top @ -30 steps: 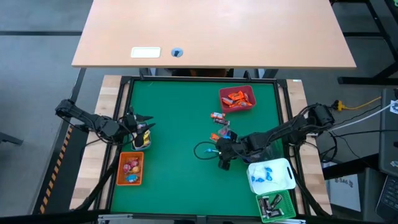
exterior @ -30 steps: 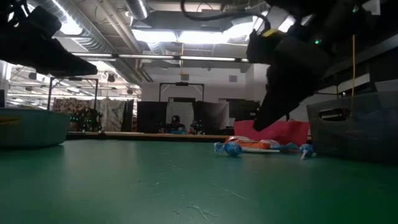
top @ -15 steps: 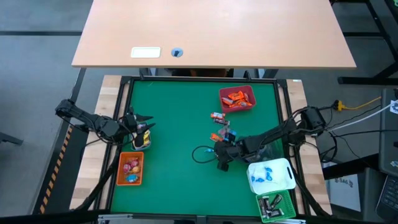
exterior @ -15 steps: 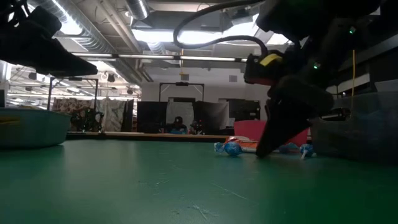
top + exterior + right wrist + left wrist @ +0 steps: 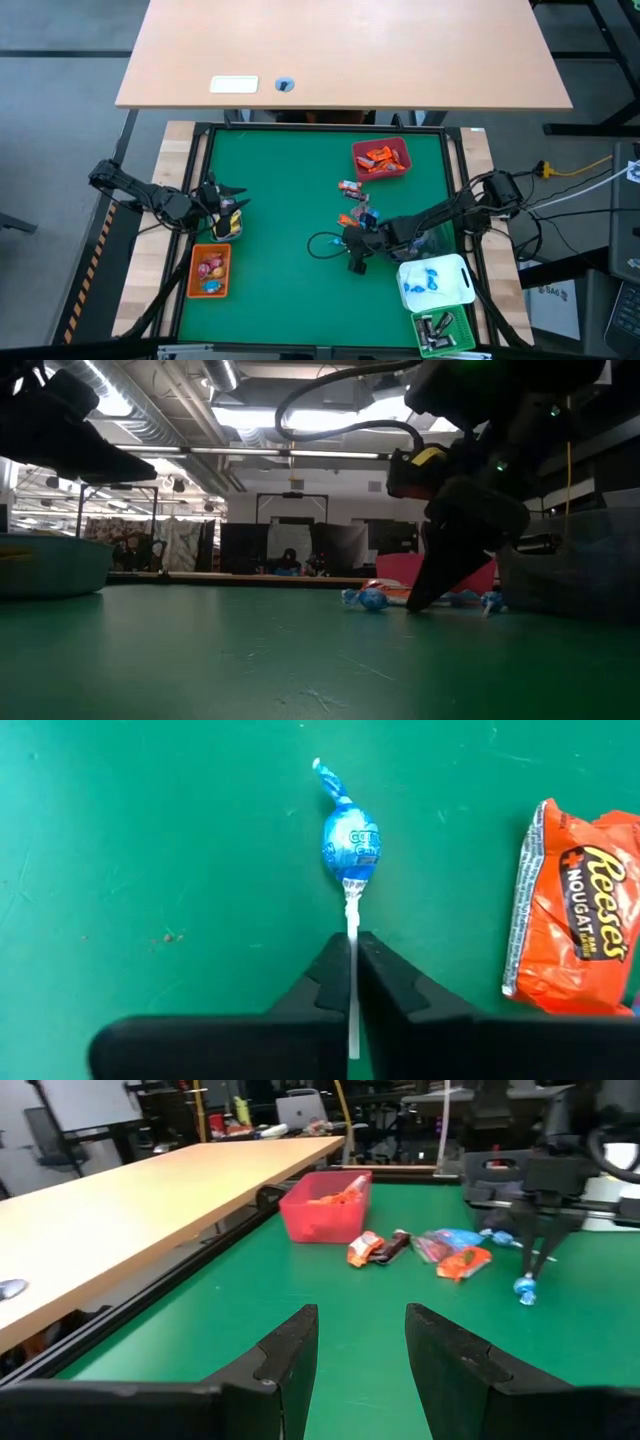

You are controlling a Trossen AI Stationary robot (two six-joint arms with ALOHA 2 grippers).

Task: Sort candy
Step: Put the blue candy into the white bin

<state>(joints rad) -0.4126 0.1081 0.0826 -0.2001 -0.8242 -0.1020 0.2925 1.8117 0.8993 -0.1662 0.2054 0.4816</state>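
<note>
The candy my right gripper has is a blue-wrapped lollipop [image 5: 350, 840] on a white stick, lying on the green mat [image 5: 270, 200] at centre right. My right gripper [image 5: 352, 942] slants down over it and is shut on the stick; it also shows in the high view [image 5: 352, 246]. More candy [image 5: 356, 212] lies loose just beyond it, among it an orange Reese's wrapper [image 5: 575, 910]. My left gripper [image 5: 360, 1330] waits open at the table's left side [image 5: 235, 200], holding nothing. My right gripper pinches the lollipop's white stick [image 5: 350, 925] between its two fingertips, a short way behind the blue head. The fingers come slanting down from the table's right side and lie along the stick. The blue head [image 5: 366, 599] rests on the mat.
A red bin [image 5: 381, 159] with orange wrappers stands at the far right. A white bin [image 5: 435, 283] and a green bin [image 5: 443, 332] stand near right, an orange bin [image 5: 211, 272] near left, a clear bin [image 5: 228, 226] under my left gripper. Bare mat lies in the middle.
My right gripper has come down to the mat at the blue lollipop and shut on its stick. The lollipop lies about where it was. My left gripper has kept still.
</note>
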